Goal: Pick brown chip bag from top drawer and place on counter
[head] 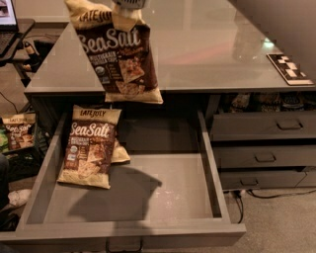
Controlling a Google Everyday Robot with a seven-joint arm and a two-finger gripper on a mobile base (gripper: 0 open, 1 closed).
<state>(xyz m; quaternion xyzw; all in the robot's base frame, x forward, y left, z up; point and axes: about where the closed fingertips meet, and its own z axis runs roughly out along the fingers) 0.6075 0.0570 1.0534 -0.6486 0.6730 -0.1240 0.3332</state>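
Brown chip bag point(120, 57) hanging from the gripper point(129, 3) at the counter's point(207, 44) front edge

Only the gripper's lower end shows, at the top edge of the view; its fingers are clamped on the bunched cream top band of the bag; the bag hangs straight below them, touching nothing else, its bottom edge in front of the counter's front edge and above the back left of the open top drawer point(163, 192); a look-alike bag point(90, 147) lies in the drawer's left part; narrower handled drawers point(264, 141) stand at the right.

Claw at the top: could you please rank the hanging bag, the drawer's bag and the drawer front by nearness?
1. Hanging bag, gripped in the claw, top centre.
2. Drawer's bag, lower left.
3. Drawer front, bottom.
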